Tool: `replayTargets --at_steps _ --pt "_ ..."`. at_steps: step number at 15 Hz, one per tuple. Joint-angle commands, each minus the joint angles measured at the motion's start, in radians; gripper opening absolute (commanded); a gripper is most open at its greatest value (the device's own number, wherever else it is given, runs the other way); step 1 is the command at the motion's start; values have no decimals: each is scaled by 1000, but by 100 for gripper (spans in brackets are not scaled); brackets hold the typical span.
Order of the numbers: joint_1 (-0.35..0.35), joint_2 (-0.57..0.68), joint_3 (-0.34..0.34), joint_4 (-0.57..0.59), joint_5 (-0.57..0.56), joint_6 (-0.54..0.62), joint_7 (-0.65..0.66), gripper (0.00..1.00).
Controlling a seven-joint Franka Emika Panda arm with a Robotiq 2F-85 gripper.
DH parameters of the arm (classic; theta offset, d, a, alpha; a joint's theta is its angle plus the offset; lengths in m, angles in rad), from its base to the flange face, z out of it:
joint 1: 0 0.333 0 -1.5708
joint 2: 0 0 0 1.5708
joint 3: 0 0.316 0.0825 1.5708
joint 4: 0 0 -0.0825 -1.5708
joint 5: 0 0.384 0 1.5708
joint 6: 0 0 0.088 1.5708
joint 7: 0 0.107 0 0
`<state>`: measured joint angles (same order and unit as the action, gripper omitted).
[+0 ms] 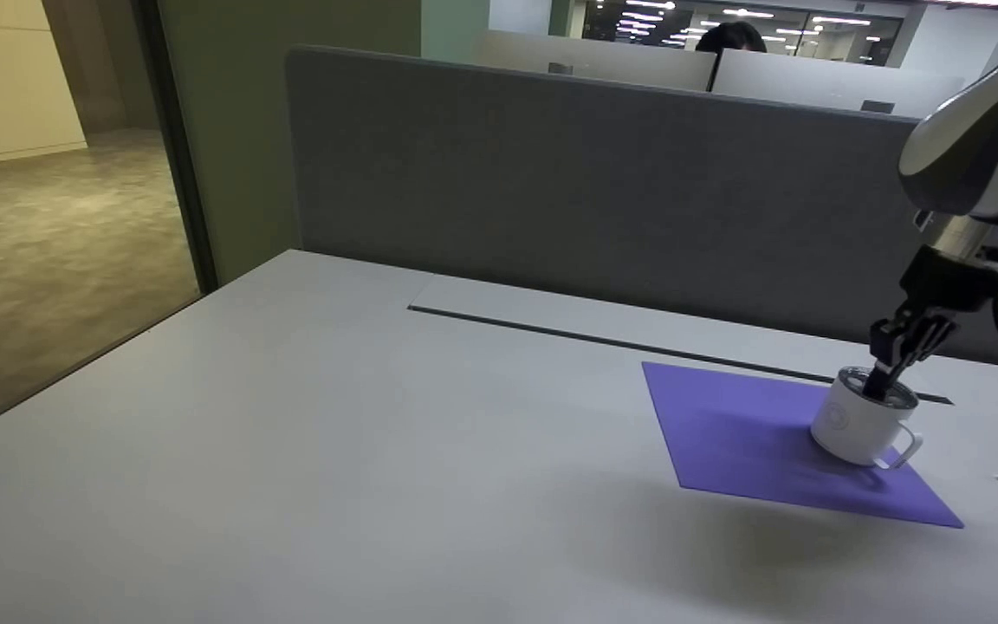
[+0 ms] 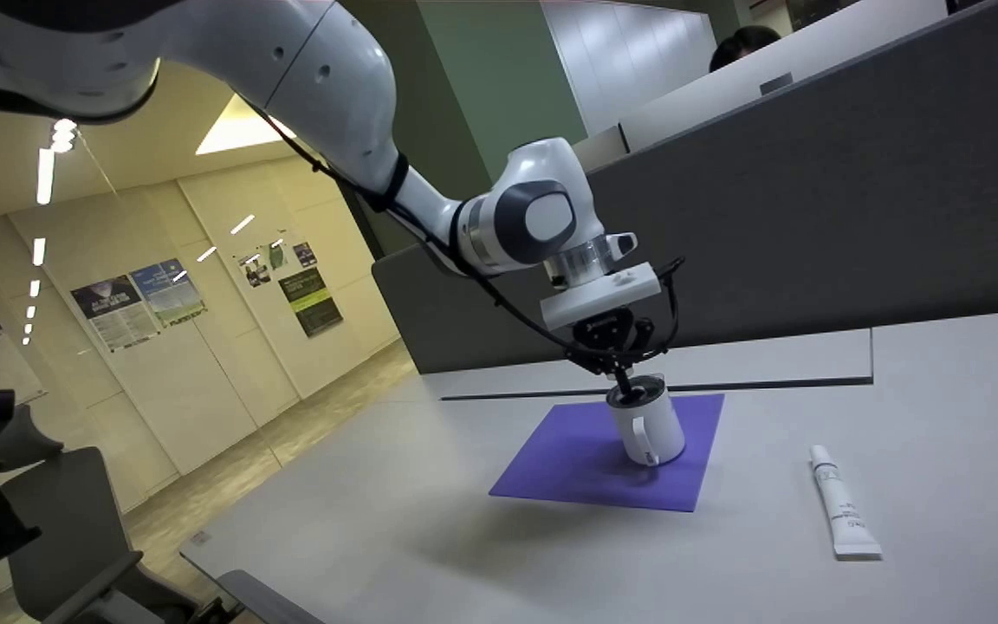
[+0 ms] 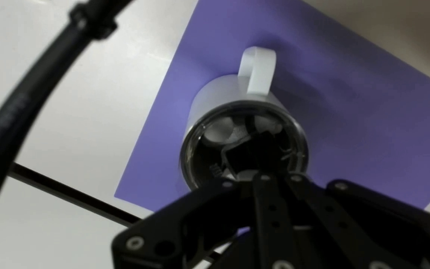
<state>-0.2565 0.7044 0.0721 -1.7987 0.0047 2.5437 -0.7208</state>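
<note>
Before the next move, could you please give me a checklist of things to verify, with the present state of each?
1. White cylindrical handled mug upright: ok, it stands upright.
2. Mug fully on the flat purple sheet: ok, its base lies within the edges.
3. Black jointed claw shut: ok.
4. Claw clear of the mug: not ok, it reaches down to the mug's dark glossy top.
5. Firm contact with that top: cannot tell from these views.
6. White flat-ended tube apart from the mug: ok, it lies off the sheet on the white desk.
</note>
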Motion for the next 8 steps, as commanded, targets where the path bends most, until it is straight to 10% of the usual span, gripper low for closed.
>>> replayTargets --at_steps 1,3,4,8 --pt "-56 -68 41 60 56 -179 -30 0" --pt "-44 -102 11 95 48 -275 -22 0" --pt "-39 -117 -4 112 42 -321 -14 25" --pt "-29 -166 -55 159 25 -440 -9 45"
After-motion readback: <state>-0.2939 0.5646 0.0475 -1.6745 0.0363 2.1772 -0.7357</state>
